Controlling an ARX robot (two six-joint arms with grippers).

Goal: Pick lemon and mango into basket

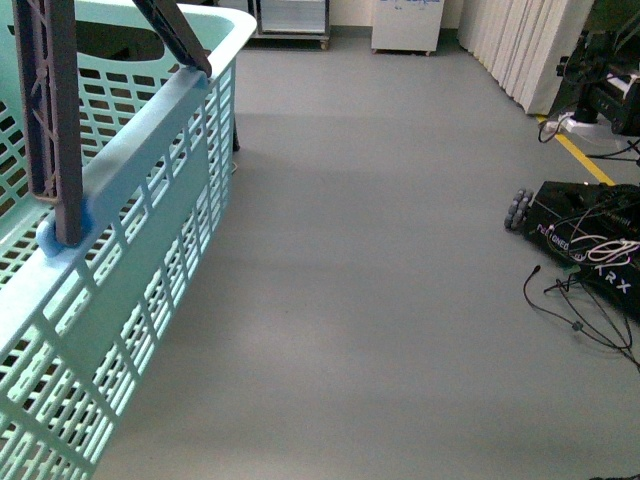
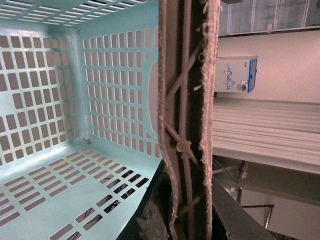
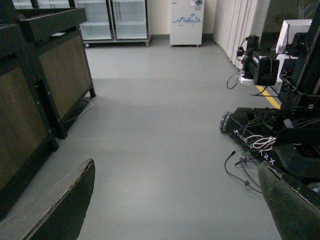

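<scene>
**Desk:** Where's the fruit?

**Me:** I can't find the lemon or the mango in any feed. The front view gives me the basket (image 1: 140,150) close on my left, bare floor (image 1: 380,260) ahead and a black cart (image 1: 590,235) with loose cables to the right. The left wrist view looks into the basket, and the slotted bottom that shows there is bare.

**Desk:** What has the left tool got?

**Me:** The left tool (image 2: 190,165) is clamped on the handle (image 1: 55,120). The bar runs straight between the two pads (image 2: 167,165), and both its edges are frayed. I judge the basket hangs from that grip, though I can't see whether its base is off the floor.

**Desk:** And the right one?

**Me:** The right tool (image 3: 175,165) is spread wide and holds nothing. It touches nothing either, with only floor between its fingers. A dark bench (image 3: 30,100) stands off to one side in its view, but I can't see onto the top.

**Desk:** So how do you play this step?

**Me:** I'd say we're early, with nothing in the basket. I'd hold the handle mid-bar so the basket hangs level and doesn't swing. Then I'd sweep the right wrist toward the bench until a fruit shows. The open mouth should face the right arm, and the cables are best avoided.
</scene>
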